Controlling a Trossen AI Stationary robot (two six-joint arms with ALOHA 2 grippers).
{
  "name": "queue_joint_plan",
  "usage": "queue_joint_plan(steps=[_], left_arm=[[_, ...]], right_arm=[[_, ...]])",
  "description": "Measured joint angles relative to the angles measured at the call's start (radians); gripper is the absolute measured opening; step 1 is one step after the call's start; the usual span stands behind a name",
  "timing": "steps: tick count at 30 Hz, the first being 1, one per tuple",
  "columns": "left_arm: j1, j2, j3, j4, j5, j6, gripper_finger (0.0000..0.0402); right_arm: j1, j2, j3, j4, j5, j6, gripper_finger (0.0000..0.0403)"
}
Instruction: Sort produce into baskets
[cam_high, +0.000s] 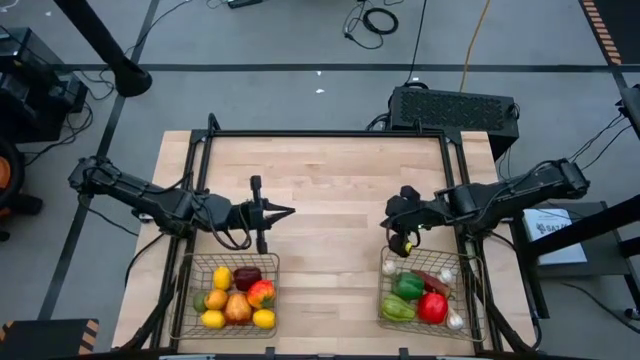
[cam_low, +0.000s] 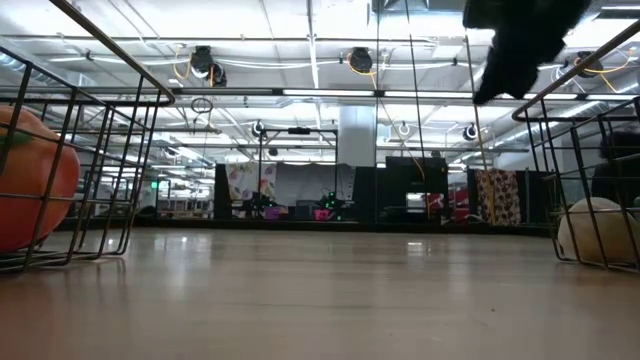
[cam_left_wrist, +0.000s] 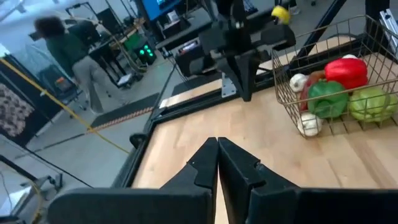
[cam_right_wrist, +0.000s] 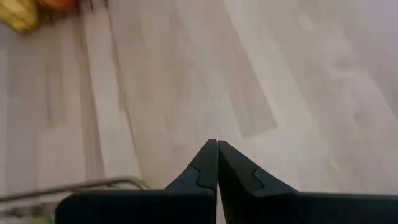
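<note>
Produce (cam_high: 236, 298) all basketed, seemingly; left end effector (cam_high: 283, 211), right end effector (cam_high: 402, 243) both closed, empty, above bench (cam_high: 330, 200).

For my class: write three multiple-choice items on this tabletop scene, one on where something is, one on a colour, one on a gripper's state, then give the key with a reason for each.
1. Where is the red pepper?
A. In the basket under the right arm
B. On the bare table
C. In the left gripper

2. What colour are the two vegetables beside it in that basket?
A. Blue
B. Green
C. White

3. How do the left gripper's fingers stand?
A. Wide open
B. Shut on a lemon
C. Shut, holding nothing

Key: 1 A, it lies inside the wire walls in the high view. 2 B, both show green in the left wrist view. 3 C, its fingertips meet over bare wood.
</note>
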Motion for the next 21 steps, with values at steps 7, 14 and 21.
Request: queue_joint_plan(steps=[7,14,21], left_arm=[[0.0,0.0,0.0,0.034,0.0,0.054,0.002],[0.0,0.0,0.0,0.044,0.0,0.05,0.002],[0.0,0.0,0.0,0.043,-0.001,0.026,0.002]], right_arm=[[0.049,0.062,0.0,-0.065,-0.005,0.056,0.0],[0.118,0.129,0.0,-0.067,-0.029,0.113,0.0],[0.194,0.129,0.0,-0.039,-0.031,0.191,0.0]])
